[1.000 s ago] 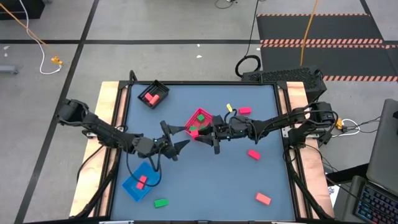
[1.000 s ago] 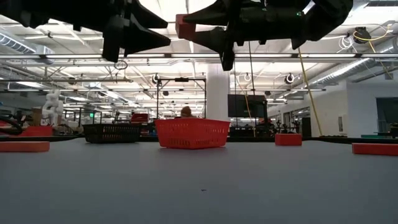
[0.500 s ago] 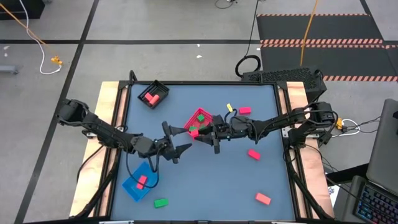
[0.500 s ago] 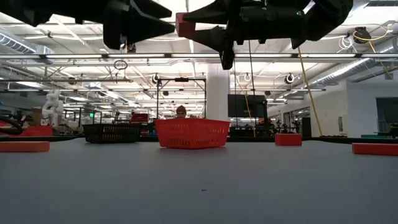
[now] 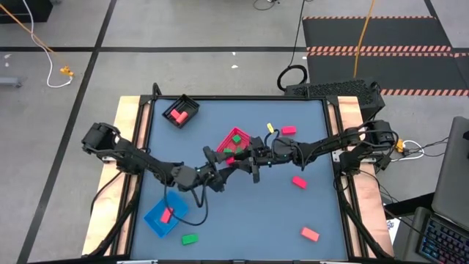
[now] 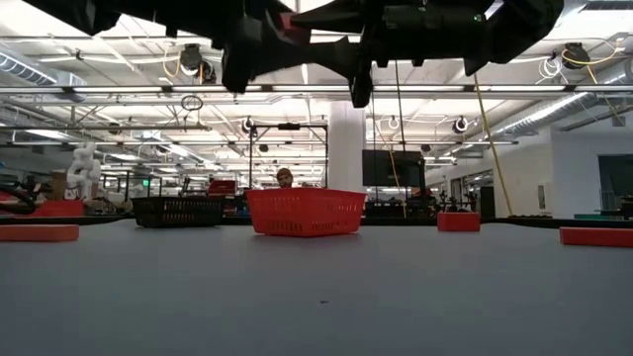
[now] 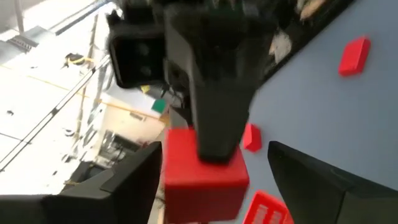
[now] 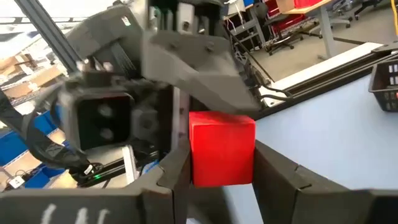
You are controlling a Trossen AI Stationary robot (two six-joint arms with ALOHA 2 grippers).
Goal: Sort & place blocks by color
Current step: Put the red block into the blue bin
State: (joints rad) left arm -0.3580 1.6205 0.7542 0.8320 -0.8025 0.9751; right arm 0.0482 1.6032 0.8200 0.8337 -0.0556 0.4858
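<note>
High view: R gripper (image 5: 236, 159) and L gripper (image 5: 222, 171) meet at table centre, beside red tray (image 5: 236, 136) holding green blocks (image 5: 229, 152). Loose red blocks (image 5: 299, 182) lie right; a green block (image 5: 190, 239) sits near left, by blue tray (image 5: 156, 220).

Low view: both grippers overhead; red tray (image 6: 306, 212) far centre.

L wrist view: L fingers (image 7: 311, 177) spread either side of red block (image 7: 202, 174).

R wrist view: R fingers (image 8: 283, 171) pinch red block (image 8: 222, 148).

Grippers meet mid-table beside red tray (image 5: 233, 141), blocking passage there; near centre table (image 5: 249, 213) lies open.
</note>
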